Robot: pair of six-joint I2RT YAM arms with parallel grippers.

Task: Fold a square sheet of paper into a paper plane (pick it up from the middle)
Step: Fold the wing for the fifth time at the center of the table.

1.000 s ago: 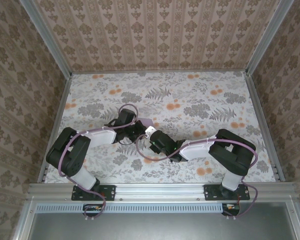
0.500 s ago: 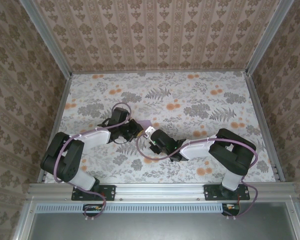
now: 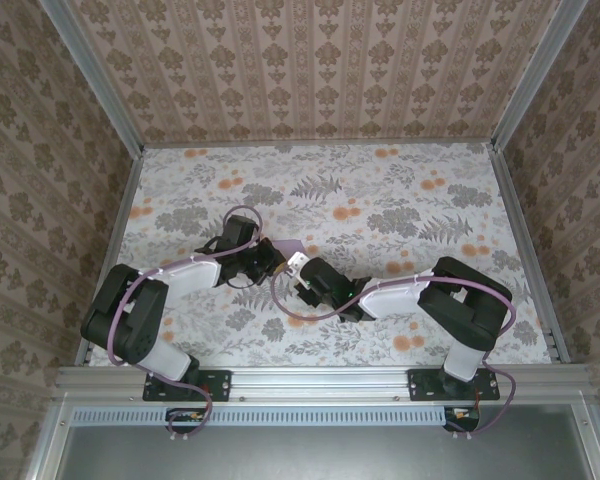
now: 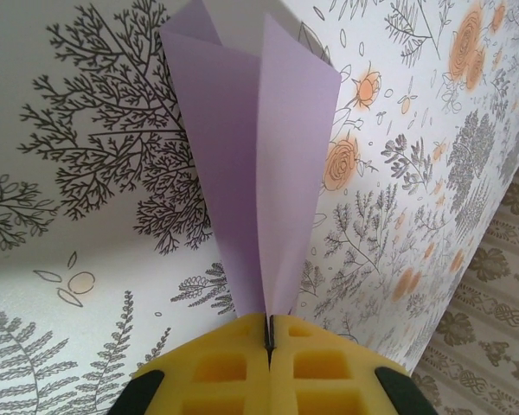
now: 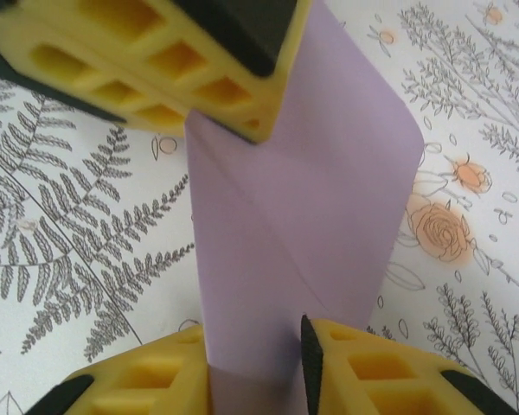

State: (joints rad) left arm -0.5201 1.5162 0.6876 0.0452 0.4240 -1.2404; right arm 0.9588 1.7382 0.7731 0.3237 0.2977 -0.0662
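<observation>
The square sheet of paper [image 4: 259, 173] is lilac and folded lengthwise into a narrow, creased shape. It is held just above the floral tablecloth at mid-table [image 3: 288, 246]. My left gripper [image 4: 270, 333] is shut on one end of the fold, its yellow pads pressed together on the crease. The left gripper's fingers [image 5: 182, 69] also appear at the top of the right wrist view, clamping the paper [image 5: 311, 190]. My right gripper [image 5: 256, 363] faces it from the other end. Its jaws stand apart with the paper lying between them. In the top view the left gripper [image 3: 276, 256] and the right gripper [image 3: 298, 268] nearly meet.
The floral tablecloth [image 3: 400, 200] covers the whole table. Patterned walls with metal rails [image 3: 115, 250] close it on three sides. Both arms stretch inward from the near edge, with lilac cables looping beside the wrists.
The right gripper's jaws have parted around the paper. The left arm has drawn slightly left, still clamped on the fold.
</observation>
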